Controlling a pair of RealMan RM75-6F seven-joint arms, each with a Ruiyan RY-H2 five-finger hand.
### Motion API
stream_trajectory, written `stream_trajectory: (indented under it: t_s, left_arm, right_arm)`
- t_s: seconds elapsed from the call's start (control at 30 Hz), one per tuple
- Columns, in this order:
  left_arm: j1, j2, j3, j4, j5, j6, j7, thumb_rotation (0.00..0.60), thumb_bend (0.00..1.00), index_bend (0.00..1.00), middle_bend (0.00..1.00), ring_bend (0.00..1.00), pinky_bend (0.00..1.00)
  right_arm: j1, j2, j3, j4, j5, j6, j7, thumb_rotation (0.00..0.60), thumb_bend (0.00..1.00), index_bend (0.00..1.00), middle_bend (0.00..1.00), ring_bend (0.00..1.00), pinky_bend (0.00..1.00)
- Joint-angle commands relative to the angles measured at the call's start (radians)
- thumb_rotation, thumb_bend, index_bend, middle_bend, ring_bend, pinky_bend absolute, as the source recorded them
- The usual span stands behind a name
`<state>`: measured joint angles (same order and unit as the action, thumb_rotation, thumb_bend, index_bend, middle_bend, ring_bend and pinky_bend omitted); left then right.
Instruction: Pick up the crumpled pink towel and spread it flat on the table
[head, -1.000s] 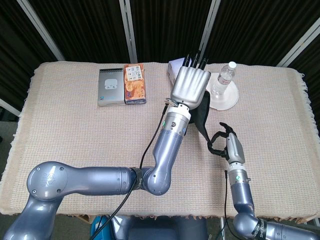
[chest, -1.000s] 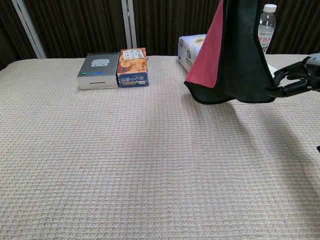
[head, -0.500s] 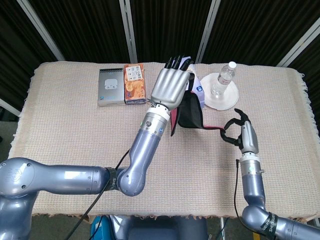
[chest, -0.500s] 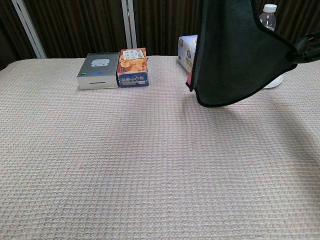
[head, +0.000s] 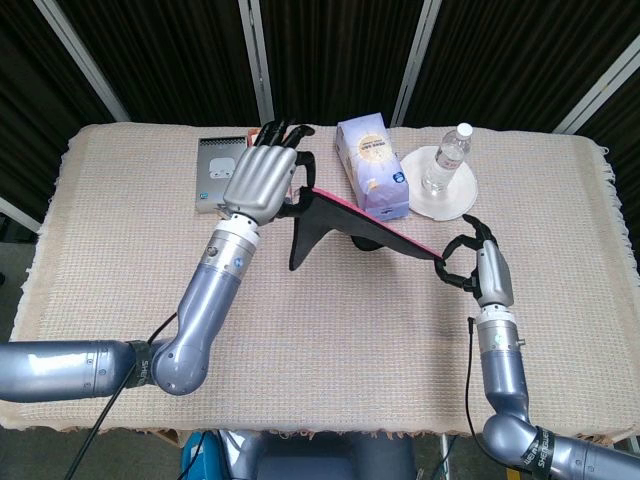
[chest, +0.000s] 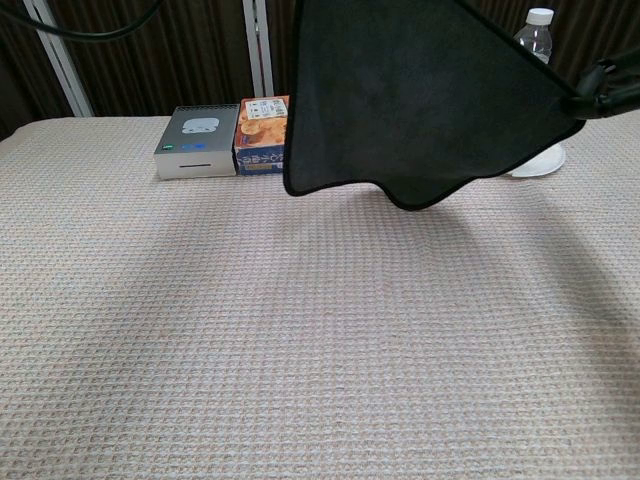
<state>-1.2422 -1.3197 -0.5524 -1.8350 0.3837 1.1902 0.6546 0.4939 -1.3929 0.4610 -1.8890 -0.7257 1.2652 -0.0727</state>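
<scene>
The towel (head: 345, 222) hangs stretched in the air between my two hands, pink on its upper face and dark on the underside. In the chest view its dark side (chest: 420, 95) fills the upper middle as a broad sheet above the table. My left hand (head: 262, 180) grips one corner at the left, raised over the boxes. My right hand (head: 470, 265) pinches the opposite corner lower at the right; only its fingers (chest: 610, 88) show at the chest view's right edge.
A grey box (head: 220, 172) and an orange carton (chest: 262, 135) stand at the back left. A tissue pack (head: 372, 165), a water bottle (head: 447, 155) and a white plate (head: 450, 198) sit at the back right. Woven cloth (chest: 300, 340) covers the table.
My left hand has swung left with its corner, from the table's middle to above the boxes. The towel has gone from a hanging fold to a stretched sheet. The right hand rose slightly.
</scene>
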Motion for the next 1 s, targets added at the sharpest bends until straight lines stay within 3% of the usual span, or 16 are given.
stream_trajectory:
  t_s: [0.03,0.53,1.0]
  left_arm:
    - [0.046,0.023,0.028,-0.021,0.025,-0.024,-0.057,0.600,0.50,0.64,0.14,0.00,0.00]
    - [0.129,0.053,0.067,-0.031,0.117,-0.085,-0.204,0.600,0.50,0.64,0.14,0.00,0.00]
    - [0.161,0.036,0.078,0.040,0.171,-0.082,-0.290,0.600,0.50,0.64,0.14,0.00,0.00]
  right_arm:
    - [0.012,-0.007,0.000,-0.007,-0.007,0.010,-0.017,0.600,0.58,0.72,0.14,0.00,0.00]
    - [0.108,-0.020,0.065,0.024,0.025,0.019,-0.119,0.600,0.58,0.72,0.14,0.00,0.00]
    - [0.165,-0.007,0.101,0.044,0.061,0.031,-0.185,0.600,0.58,0.72,0.14,0.00,0.00]
